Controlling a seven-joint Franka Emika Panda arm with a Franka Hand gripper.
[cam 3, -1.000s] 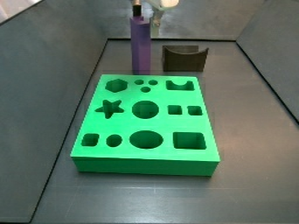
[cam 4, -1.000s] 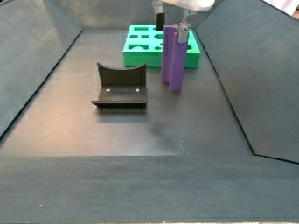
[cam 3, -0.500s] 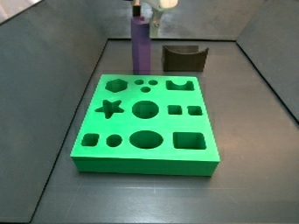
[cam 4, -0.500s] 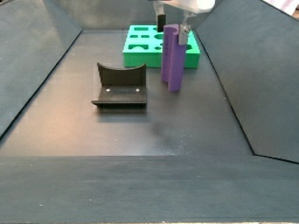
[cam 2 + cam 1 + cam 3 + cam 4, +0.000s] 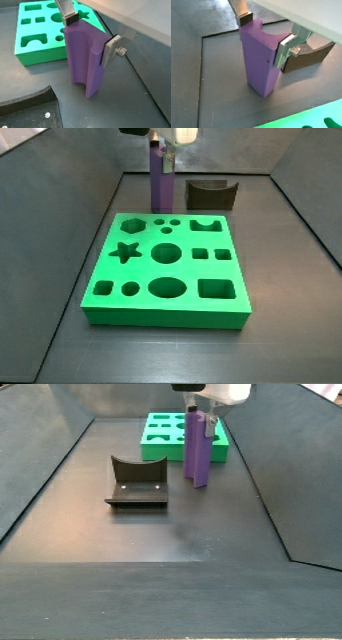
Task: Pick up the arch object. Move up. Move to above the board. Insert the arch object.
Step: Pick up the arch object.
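Observation:
The arch object [image 5: 258, 60] is a tall purple slab with a curved notch in its top end. It stands upright between the fingers of my gripper [image 5: 264, 34], which is shut on its top. In both side views the arch object [image 5: 160, 188] [image 5: 198, 454] stands with its lower end on the dark floor, beyond the far edge of the board [image 5: 187, 270]. The gripper [image 5: 160, 148] [image 5: 198, 411] sits at the upper edge of these views. The board is a thick green slab with star, hexagon, circle and square holes, all empty.
The dark fixture [image 5: 136, 482] [image 5: 211, 194] with a curved dip stands on the floor beside the arch object, a short gap away. Sloping grey walls [image 5: 54, 464] enclose the floor on both sides. The board's green wall [image 5: 27, 55] lies close behind the gripper.
The gripper has closed on the arch object, and the block's lower end sits where it was before. Board and fixture have not moved.

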